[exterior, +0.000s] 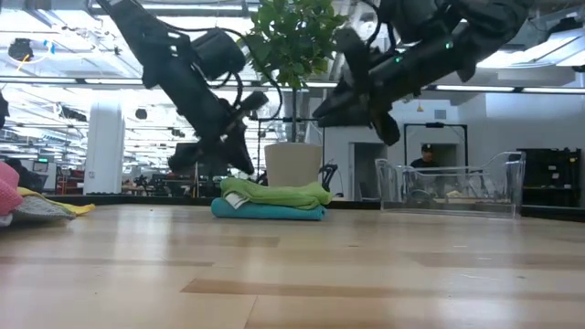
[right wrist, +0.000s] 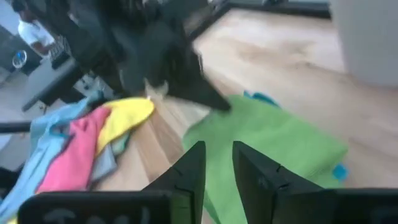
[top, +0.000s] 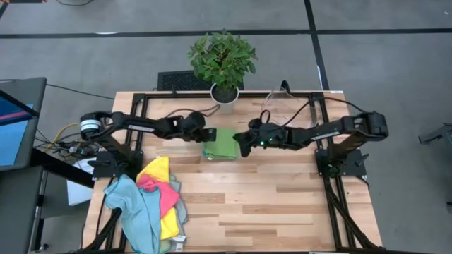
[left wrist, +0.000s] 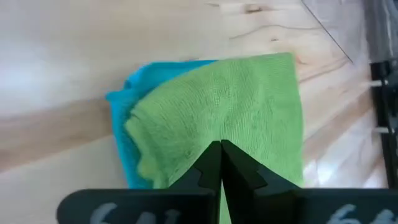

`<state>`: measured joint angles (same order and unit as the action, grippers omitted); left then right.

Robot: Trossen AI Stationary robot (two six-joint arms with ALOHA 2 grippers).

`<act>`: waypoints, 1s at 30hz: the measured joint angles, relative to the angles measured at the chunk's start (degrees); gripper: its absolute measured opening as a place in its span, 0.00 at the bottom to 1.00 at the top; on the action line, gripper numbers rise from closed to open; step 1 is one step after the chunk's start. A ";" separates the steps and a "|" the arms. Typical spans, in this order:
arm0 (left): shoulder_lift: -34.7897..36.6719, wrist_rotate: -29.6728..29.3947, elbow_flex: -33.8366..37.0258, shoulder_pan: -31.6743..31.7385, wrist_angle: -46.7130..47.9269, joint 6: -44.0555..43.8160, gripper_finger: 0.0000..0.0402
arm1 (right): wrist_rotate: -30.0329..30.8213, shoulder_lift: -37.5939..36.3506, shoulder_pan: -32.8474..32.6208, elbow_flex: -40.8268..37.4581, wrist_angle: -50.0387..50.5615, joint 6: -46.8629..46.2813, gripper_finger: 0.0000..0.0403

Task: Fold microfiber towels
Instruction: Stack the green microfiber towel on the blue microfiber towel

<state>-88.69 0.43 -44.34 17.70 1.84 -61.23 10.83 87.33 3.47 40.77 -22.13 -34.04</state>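
A folded bright green towel (top: 222, 144) lies on a folded blue towel (exterior: 265, 212) at the table's far middle. My left gripper (left wrist: 221, 149) is shut and hangs just above the green towel's left end (exterior: 239, 185) with nothing between its fingers. My right gripper (right wrist: 217, 163) is open by a narrow gap. It hovers higher up, over the stack's right side (top: 242, 146), and holds nothing. A loose pile of pink, yellow and pale teal towels (top: 157, 201) lies at the near left corner.
A potted plant (top: 223, 63) stands at the far edge, just behind the stack. A clear plastic bin (exterior: 452, 187) sits to the stack's right at the back. A dark screen (top: 14, 120) stands off the table's left side. Bare wood (top: 282, 204) lies near and right.
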 joint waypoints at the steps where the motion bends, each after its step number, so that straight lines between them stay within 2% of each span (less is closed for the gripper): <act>1: 0.95 0.79 0.00 0.32 0.95 1.03 0.00 | -0.02 1.06 -0.28 0.00 -0.35 -0.10 0.25; 5: 5.64 1.99 0.00 -0.18 6.27 1.79 0.00 | -0.17 6.24 -1.86 0.00 -3.79 -1.38 0.23; 9: 8.53 1.83 -0.02 -3.82 7.14 6.29 0.00 | -0.47 11.54 -3.32 -0.02 -6.76 -3.54 0.22; 14: 5.77 -0.63 1.10 -7.85 7.32 8.10 0.00 | -0.83 15.37 -3.22 0.37 -8.08 -4.63 0.20; 20: -0.30 -0.64 4.01 -10.71 1.03 6.80 0.00 | -3.37 17.03 -2.59 0.81 -8.38 -4.98 0.18; 24: -4.11 -1.88 4.28 -10.67 1.58 5.49 0.00 | -3.34 17.04 -2.07 0.83 -7.26 -4.98 0.18; 30: -2.51 -2.21 4.37 -8.72 4.01 4.53 0.00 | -4.95 14.79 -1.32 0.81 -6.70 -4.92 0.18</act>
<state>-91.20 -1.77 -39.97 8.98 5.85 -56.71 5.88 102.12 2.16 41.58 -28.83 -38.96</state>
